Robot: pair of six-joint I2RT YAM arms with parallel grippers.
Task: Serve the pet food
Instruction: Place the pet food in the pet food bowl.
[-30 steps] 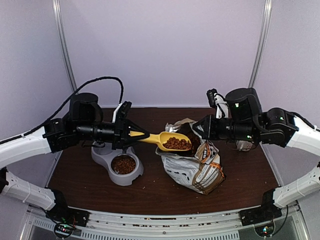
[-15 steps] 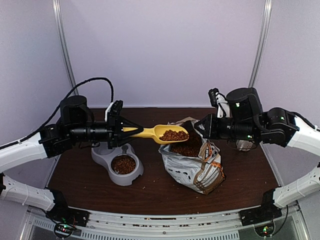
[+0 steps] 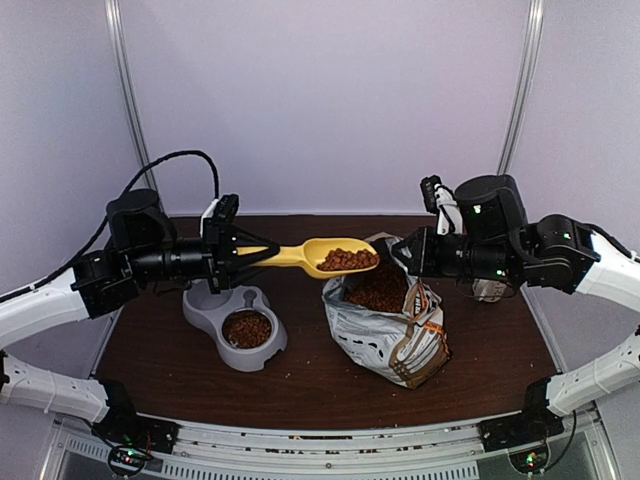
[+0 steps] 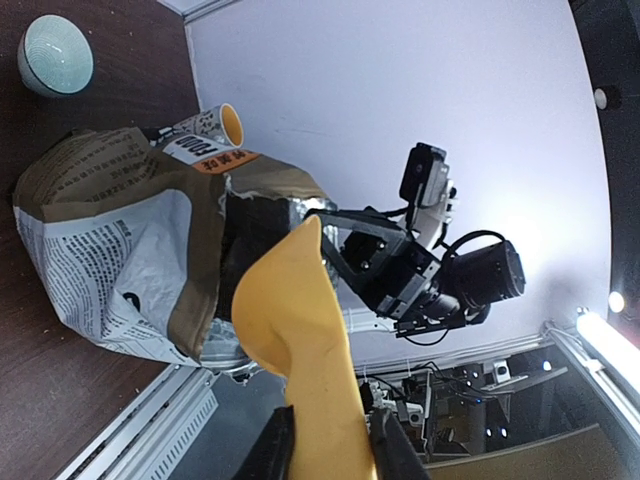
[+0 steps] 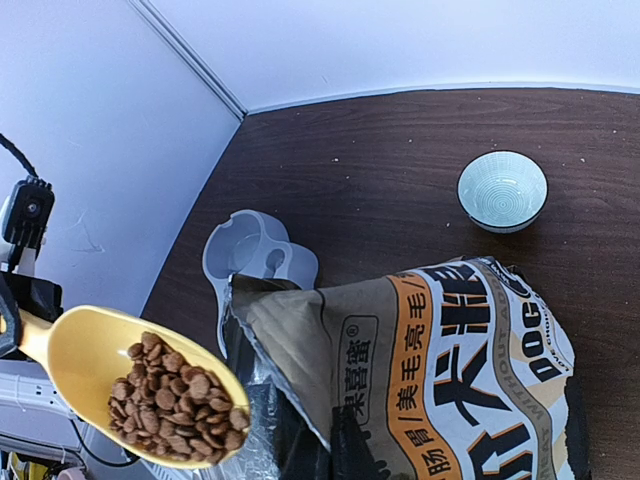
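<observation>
**Top view**
- 1 left gripper (image 3: 258,254): closed narrow on the handle of 1 yellow scoop (image 3: 300,255). The scoop is roughly level in the air, with its cup just beside the bag mouth and well to the right of the feeder.
- Kibble (image 3: 348,260): 1 heaped load in the scoop. More shows in the open bag (image 3: 390,335), and a layer lies in the near well of the grey feeder (image 3: 212,322).
- 1 right gripper (image 3: 403,256): fully closed, pinching the bag's upper rim and holding the mouth open.
- All of this stands on the dark table (image 3: 300,385).

**Left wrist view**
- Underside of the scoop, with 2 dark fingers clamped either side of its handle at the bottom edge.
- Bag beyond, on the table.
- 1 pale bowl (image 4: 55,55) stands apart from the bag in the far corner, its contents out of sight.

**Right wrist view**
- Loaded scoop at lower left, with no kibble falling from it.
- Feeder behind the bag's rim.
- Pale bowl well apart from both.
- 2 dark fingers show, one on each side of the rim at the bottom edge.

**Status (judged)**
- Done: 1 serving appears to be in the feeder, and 1 further load is out of the bag.
- Left: carry the scoop over the near well and tip it.
- Risk: pellets rolling off the heaped load.
</observation>
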